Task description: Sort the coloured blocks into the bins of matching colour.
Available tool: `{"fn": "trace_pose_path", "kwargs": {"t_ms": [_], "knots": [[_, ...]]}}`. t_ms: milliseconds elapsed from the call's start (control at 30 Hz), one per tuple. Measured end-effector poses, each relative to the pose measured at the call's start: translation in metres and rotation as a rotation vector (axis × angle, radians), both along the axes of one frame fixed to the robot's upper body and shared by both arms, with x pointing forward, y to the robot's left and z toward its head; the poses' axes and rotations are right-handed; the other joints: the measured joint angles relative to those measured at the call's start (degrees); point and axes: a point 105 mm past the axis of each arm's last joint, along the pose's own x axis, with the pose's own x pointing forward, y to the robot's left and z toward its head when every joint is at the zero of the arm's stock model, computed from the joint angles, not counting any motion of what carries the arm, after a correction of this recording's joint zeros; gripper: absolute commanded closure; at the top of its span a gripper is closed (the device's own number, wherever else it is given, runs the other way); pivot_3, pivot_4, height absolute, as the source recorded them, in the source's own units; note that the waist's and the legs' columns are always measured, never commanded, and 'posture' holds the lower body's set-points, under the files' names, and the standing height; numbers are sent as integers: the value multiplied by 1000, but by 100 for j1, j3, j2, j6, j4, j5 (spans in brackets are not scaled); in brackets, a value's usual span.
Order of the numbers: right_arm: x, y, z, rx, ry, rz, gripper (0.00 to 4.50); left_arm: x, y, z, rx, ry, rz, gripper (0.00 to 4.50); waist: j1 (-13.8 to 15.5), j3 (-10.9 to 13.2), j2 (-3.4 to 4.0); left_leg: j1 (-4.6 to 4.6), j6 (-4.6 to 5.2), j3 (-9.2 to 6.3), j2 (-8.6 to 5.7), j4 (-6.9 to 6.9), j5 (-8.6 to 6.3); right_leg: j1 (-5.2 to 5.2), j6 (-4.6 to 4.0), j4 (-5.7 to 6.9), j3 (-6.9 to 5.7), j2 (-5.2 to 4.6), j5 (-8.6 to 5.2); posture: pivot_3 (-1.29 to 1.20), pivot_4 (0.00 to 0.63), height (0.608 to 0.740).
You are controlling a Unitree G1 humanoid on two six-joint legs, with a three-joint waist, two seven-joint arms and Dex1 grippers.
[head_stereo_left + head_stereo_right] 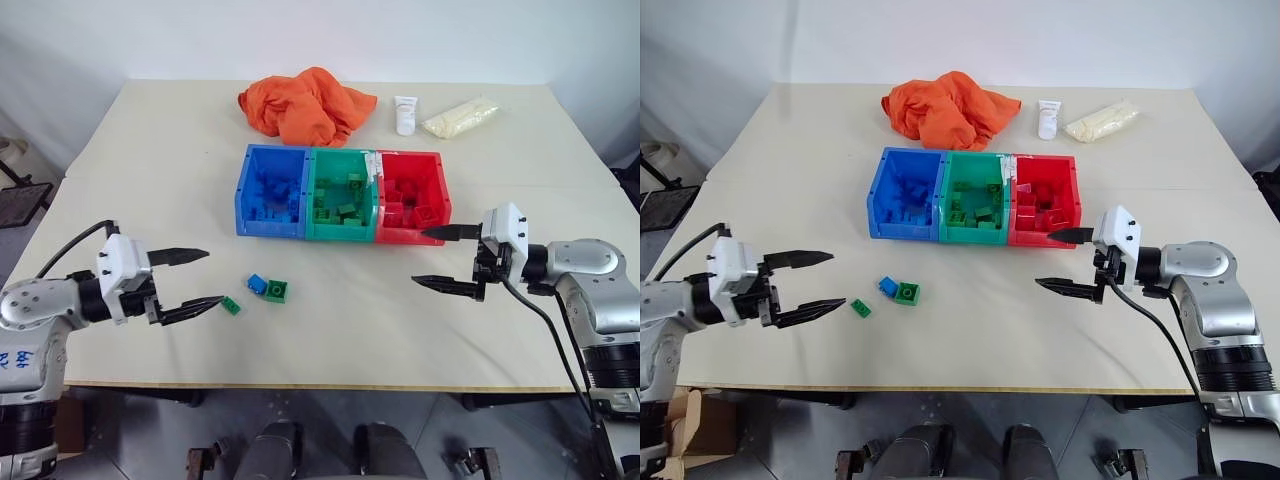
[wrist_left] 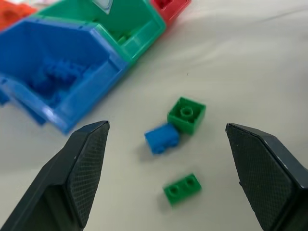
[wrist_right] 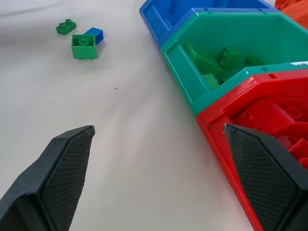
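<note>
While the bricks inside the three joined bins [image 1: 341, 195] are partly hidden by the walls, three loose blocks lie plainly on bare worktop [image 1: 330, 340] in front: a blue block [image 1: 257, 283] touching a square green block [image 1: 277, 291], a small green block [image 1: 231, 306] just beside. The left gripper [image 1: 188, 278] and right gripper [image 1: 446, 257] hover empty, fingers spread, pointing inward.

A crumpled orange cloth [image 1: 305, 103] lies near the far edge of the pale table [image 1: 330, 340]. Toward the far right corner stands a white tube [image 1: 405, 114], just beside a clear bag of pale yellow stuff [image 1: 460, 117].
</note>
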Motion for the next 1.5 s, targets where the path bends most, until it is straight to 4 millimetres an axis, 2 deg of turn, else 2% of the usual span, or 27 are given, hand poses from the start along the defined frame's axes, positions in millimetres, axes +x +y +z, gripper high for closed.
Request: {"fn": "trace_pose_path", "kwargs": {"t_ms": [167, 267, 500, 700, 933, 1033, 1200, 1267, 1400, 1467, 1500], "knots": [[-5, 0, -7, 1, 10, -11, 0, 17, -41, -11, 13, -2, -139, 376, 0, 0, -1, -1, 1, 1, -1, 2, 0, -5, 0, 27, -9, 1, 0, 0, 150, 740], [-8, 1, -8, 2, 6, -16, 0, 25, -52, -17, 55, 3, -185, 376, -18, 0, 0, 0, 1, 1, 0, 3, -1, -6, 0, 32, -12, 2, 0, 0, 150, 740], [-20, -7, -12, 13, 4, -74, 0, 43, -47, -40, 227, 58, -209, 376, 0, 0, -1, 0, 2, 0, -7, 8, -2, -10, 1, 33, -16, 6, 0, 0, 150, 740], [-30, -10, -16, 21, 11, -114, 0, 47, -55, -40, 331, 62, -304, 376, 19, 0, -1, 0, 4, -2, -7, 11, -3, -8, 1, 34, -13, 5, 0, 0, 150, 740], [-31, -13, -14, 26, 1, -141, 0, 49, -65, -50, 400, 72, -358, 376, -2, 0, -1, 0, 4, -2, -4, 10, -3, -8, 1, 35, -15, 8, 0, 0, 150, 740], [-31, -12, -14, 26, -1, -143, 0, 50, -68, -48, 433, 56, -372, 953, 2, 0, -1, 1, 4, -2, -5, 10, -3, -8, 1, 36, -14, 7, 0, 0, 150, 740], [-33, -13, -17, 26, 9, -151, 0, 50, -72, -49, 423, 64, -379, 2512, 4, 1, -1, 0, 4, -2, -5, 12, -3, -7, 1, 36, -13, 7, 0, 0, 150, 740], [-32, -13, -17, 27, 8, -152, 0, 50, -73, -49, 416, 69, -381, 2988, 7, 0, -1, 0, 4, -2, -6, 12, -3, -7, 1, 36, -12, 6, 0, 0, 150, 740], [-32, -14, -16, 28, 5, -158, 0, 52, -86, -42, 320, 80, -388, 2988, 29, 1, -2, -2, 4, -2, -7, 15, -3, -7, 1, 36, -12, 6, 0, 0, 150, 740], [-32, -14, -16, 29, 3, -164, 0, 55, -95, -29, 248, 54, -386, 2988, 36, 1, -2, -2, 5, -2, -7, 16, -3, -7, 1, 35, -12, 6, 0, 0, 150, 740], [-32, -15, -16, 29, 3, -168, 0, 58, -104, -17, 185, 21, -388, 2988, 50, 2, -3, -2, 5, -2, -7, 17, -3, -7, 1, 35, -13, 6, 0, 0, 150, 740]]}}
